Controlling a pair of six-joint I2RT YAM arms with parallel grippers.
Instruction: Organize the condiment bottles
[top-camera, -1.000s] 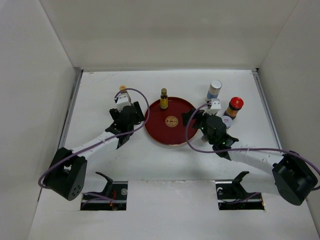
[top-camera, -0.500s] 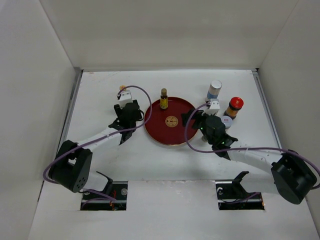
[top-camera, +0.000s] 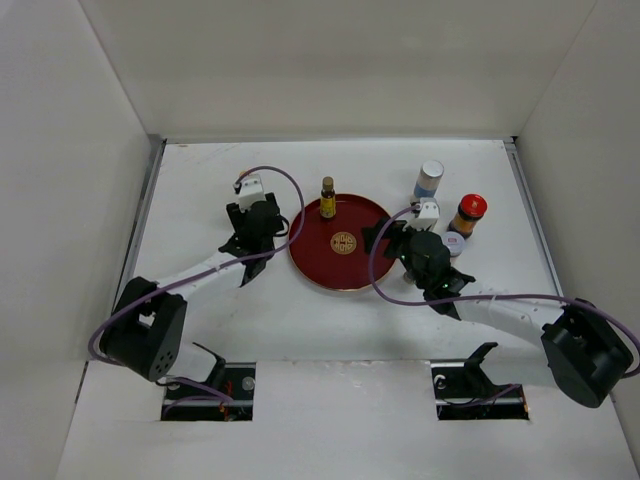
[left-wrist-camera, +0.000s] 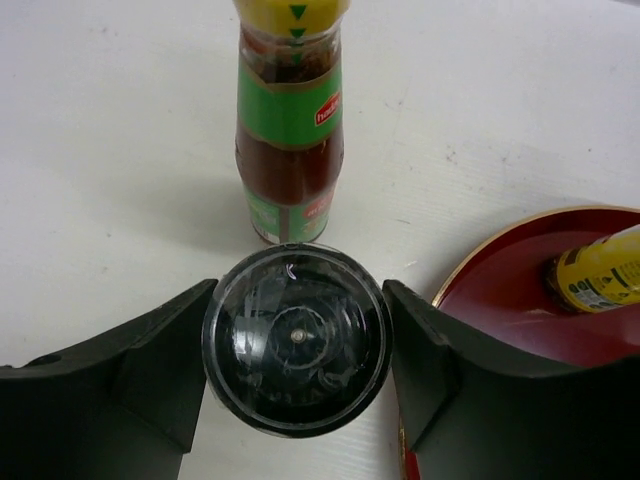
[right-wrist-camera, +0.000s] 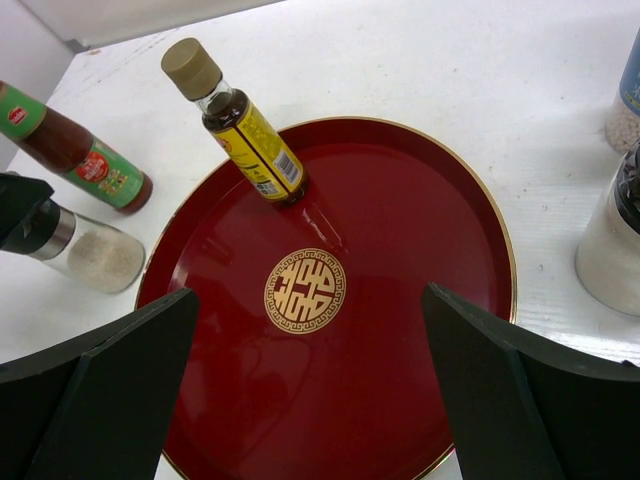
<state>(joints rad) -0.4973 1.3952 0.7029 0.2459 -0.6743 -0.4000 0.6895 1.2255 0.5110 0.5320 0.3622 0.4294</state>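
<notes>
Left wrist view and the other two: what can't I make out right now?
Left wrist: the grinder shows only its top, which hides its body. The sauce bottle has its yellow cap cut by the top edge.
Right wrist: the clear shaker and blue-labelled shaker are cut by the right edge.
Top external: the left arm covers grinder and sauce bottle; every label is too small to read.
</notes>
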